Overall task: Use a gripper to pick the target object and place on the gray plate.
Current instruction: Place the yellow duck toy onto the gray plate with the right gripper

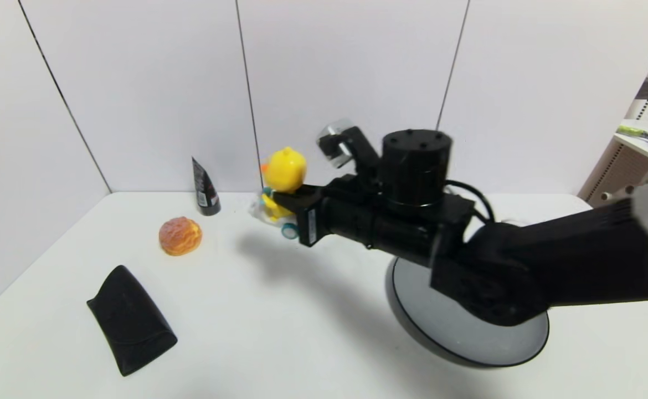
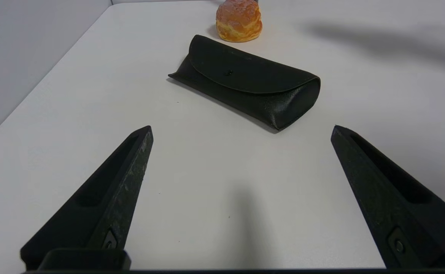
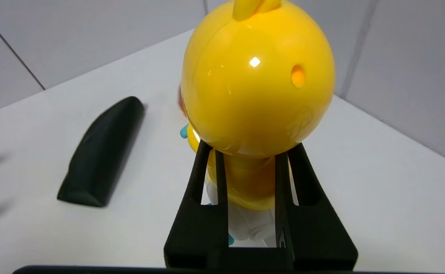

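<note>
Closest to the head camera, one thick black arm reaches in from the right, passing over part of the single gray plate [image 1: 457, 332], a round, matte dish with a thin dark rim that rests on the white table [image 1: 279, 332]. At the arm's end the right gripper [image 1: 282, 202] has its two long, pointed black fingers [image 3: 207, 179] clamped on the body of the one yellow duck toy [image 1: 283, 172], just beneath its glossy, ball-shaped head. The duck's hard plastic shines, with a small round hole in the back of the head, and under it show white scooter parts and teal-blue wheels. Held this way, the toy hangs above the tabletop toward the back wall, to the left of the plate and apart from it. Three other things lie on the table: one round orange-brown bun [image 1: 180, 235] with a crackled, bumpy crust; one black glasses case [image 1: 130, 320], soft-looking, grained and oblong with a curved flap; and one small black tube [image 1: 205, 188] standing on its cap near the wall. Over the table's near left part, the left gripper [image 2: 241, 131] hangs with its two tapered, scuffed fingers spread wide, holding nothing, pointed toward the case.
</note>
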Controlling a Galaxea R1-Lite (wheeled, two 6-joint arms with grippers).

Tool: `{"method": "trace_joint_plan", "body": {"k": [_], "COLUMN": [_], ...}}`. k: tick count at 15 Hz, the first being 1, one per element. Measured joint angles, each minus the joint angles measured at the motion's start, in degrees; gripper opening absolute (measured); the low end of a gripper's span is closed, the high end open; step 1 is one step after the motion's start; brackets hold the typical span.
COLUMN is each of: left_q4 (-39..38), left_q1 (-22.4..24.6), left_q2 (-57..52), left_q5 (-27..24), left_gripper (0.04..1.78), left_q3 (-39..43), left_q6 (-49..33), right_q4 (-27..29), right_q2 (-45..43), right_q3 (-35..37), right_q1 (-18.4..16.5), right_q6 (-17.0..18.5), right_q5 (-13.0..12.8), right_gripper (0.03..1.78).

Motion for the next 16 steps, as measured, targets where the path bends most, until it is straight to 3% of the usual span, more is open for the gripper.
{"method": "trace_joint_plan", "body": {"k": [3,5,7,10,16], "left_q4": [0.0,0.0,0.0,0.0,0.0], "left_q1": [0.0,0.0,0.0,0.0,0.0], "left_q2": [0.0,0.0,0.0,0.0,0.0], "left_q5": [0.0,0.0,0.0,0.0,0.0], "left_gripper": [1.69,1.69,1.69,1.69,1.69], "left_q3": [0.0,0.0,0.0,0.0,0.0], "left_q6": [0.0,0.0,0.0,0.0,0.0], "right_q4": [0.9,1.6,2.7,3.2,0.2], "right_q2": [-15.0,-24.4,-31.7,-37.2,-33.4], "right_q3": [14.6,24.2,32.9,42.3,48.7], "right_q1": [-7.4,-14.2,-20.2,-25.9,-29.2], "right_q6": [-2.3,-3.6,-4.4,-5.1,-7.6], "right_q5": [5.0,9.2,11.3,11.7,11.6], "right_gripper": [0.34,0.34,0.34,0.34,0.34]}}
